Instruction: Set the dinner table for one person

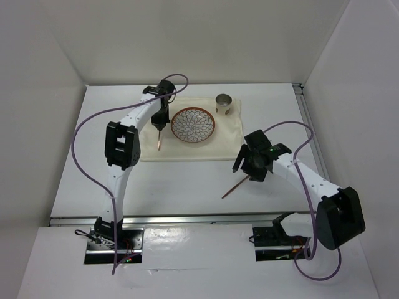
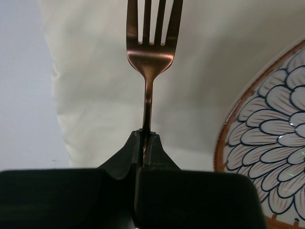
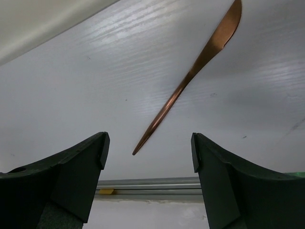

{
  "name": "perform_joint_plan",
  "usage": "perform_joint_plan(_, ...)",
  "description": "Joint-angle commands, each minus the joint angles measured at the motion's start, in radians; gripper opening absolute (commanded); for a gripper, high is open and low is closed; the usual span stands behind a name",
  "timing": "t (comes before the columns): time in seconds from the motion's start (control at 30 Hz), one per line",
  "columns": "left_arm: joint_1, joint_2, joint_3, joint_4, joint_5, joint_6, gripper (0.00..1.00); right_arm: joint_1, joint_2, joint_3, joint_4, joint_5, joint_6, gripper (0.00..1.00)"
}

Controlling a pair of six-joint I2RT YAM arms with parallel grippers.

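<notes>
Fork point(image 2: 151, 57) gripped by its handle in the left hand point(image 2: 147, 139), which is clamped on it, tines pointing away; it hangs over the cloth point(image 1: 187, 151) just left of the plate point(image 1: 193, 124), the usual side for a fork, so I judge it is about to be laid there. The right hand point(image 3: 148, 143) stands open above the knife point(image 3: 205, 52), its fingers either side of the near tip and touching nothing; the knife lies flat and slantwise on the bare worktop point(image 1: 187, 187), apart from the cloth, so the hand is probably lined up to pick it up and carry it to the plate's right. The worktop spreads white under everything, with rails on its near and right edges. Count: one fork, one knife, one plate, one cup point(image 1: 223, 103) at the cloth's far right corner, one cloth; no spoon shows.
</notes>
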Motion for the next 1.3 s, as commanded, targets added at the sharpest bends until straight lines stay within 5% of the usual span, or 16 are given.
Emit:
perform_joint_plan(0.0, -0.005, 0.038, 0.066, 0.019, 0.021, 0.008, 0.00, 0.040, 0.041, -0.021, 0.007, 0.043, 0.087, 0.80)
perform_joint_plan(0.33, -0.005, 0.085, 0.109, 0.039, 0.065, 0.017, 0.03, 0.079, 0.181, -0.030, 0.067, 0.098, 0.207, 0.65)
perform_joint_plan(0.47, -0.005, 0.053, 0.073, 0.051, 0.091, 0.017, 0.49, 0.079, 0.237, -0.030, 0.067, 0.107, 0.231, 0.64)
perform_joint_plan(0.57, -0.005, 0.020, 0.057, 0.065, 0.105, 0.017, 0.58, 0.079, 0.248, -0.042, 0.076, 0.107, 0.231, 0.64)
perform_joint_plan(0.9, -0.005, -0.194, 0.013, 0.039, 0.147, 0.007, 0.60, 0.108, 0.317, -0.076, 0.110, 0.107, 0.261, 0.51)
perform_joint_plan(1.13, -0.005, -0.389, -0.055, 0.039, 0.165, -0.002, 0.60, 0.155, 0.371, -0.028, 0.026, 0.225, 0.331, 0.03)
perform_joint_plan(1.27, -0.005, -0.429, -0.043, 0.028, 0.208, 0.009, 0.59, 0.175, 0.331, 0.014, -0.089, 0.308, 0.357, 0.00)
